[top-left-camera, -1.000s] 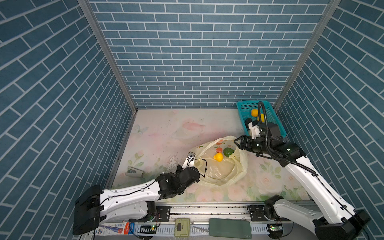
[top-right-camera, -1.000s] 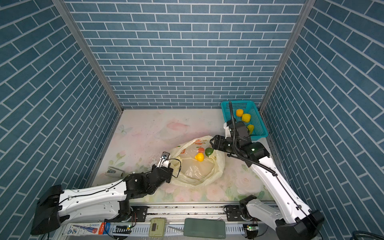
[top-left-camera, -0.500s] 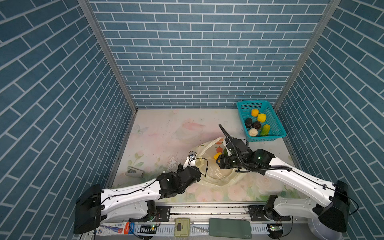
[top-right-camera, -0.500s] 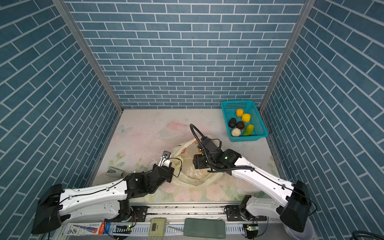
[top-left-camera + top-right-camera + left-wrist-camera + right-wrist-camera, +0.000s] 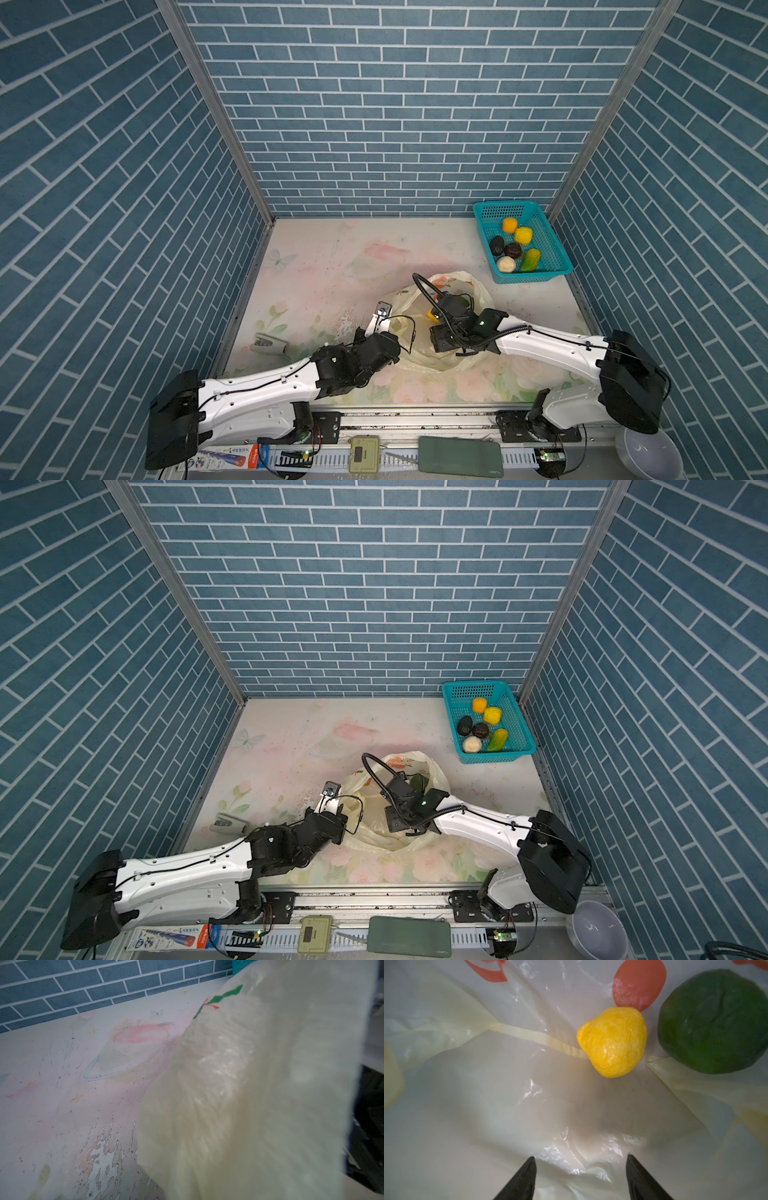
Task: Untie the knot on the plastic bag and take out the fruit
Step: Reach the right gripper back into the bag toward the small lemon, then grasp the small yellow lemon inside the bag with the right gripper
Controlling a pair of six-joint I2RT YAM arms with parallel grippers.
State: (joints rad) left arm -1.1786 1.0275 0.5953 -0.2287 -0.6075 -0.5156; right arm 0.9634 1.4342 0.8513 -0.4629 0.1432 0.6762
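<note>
**Open bag right of the table's middle, two fruit showing inside**

A teal basket (image 5: pixel 494 212) sits in the far right corner of the flower-printed table (image 5: pixel 332 266). It is between 1 and 2 o'clock from the plastic bag (image 5: pixel 482 291) and close to it. A cluster of fruit (image 5: pixel 513 250) lies in the basket: one orange, one yellow, two dark, one cream and one green-yellow. At 9 o'clock from the bag, near the left wall, a small grey object (image 5: pixel 270 345) lies flat on the table.

In both top views the right arm reaches in from about 4 o'clock. Its black wrist and a looping cable (image 5: pixel 419 289) cover the bag's middle and hide most of what lies inside. In the left wrist view the raised film of the bag fills most of the picture, blurred and close to the lens, so no fingers show there.

The bag is thin, crinkly, pale yellow and see-through, with orange-red and green prints. It lies a little right of the table's middle, toward the near edge, with its mouth open upward. The left gripper (image 5: pixel 383 309) is at the bag's 9 o'clock rim with its jaws together, and it seems to pinch that rim and hold it up. The right gripper (image 5: pixel 580 1174) is down inside the bag, jaws apart, with only bare film between them. Ahead of its tips a lumpy, rounded yellow fruit (image 5: pixel 612 1042) rests on a seam of the bag. A larger, round green fruit (image 5: pixel 714 1022) lies just beside it, with a sliver of film showing between the two.
</note>
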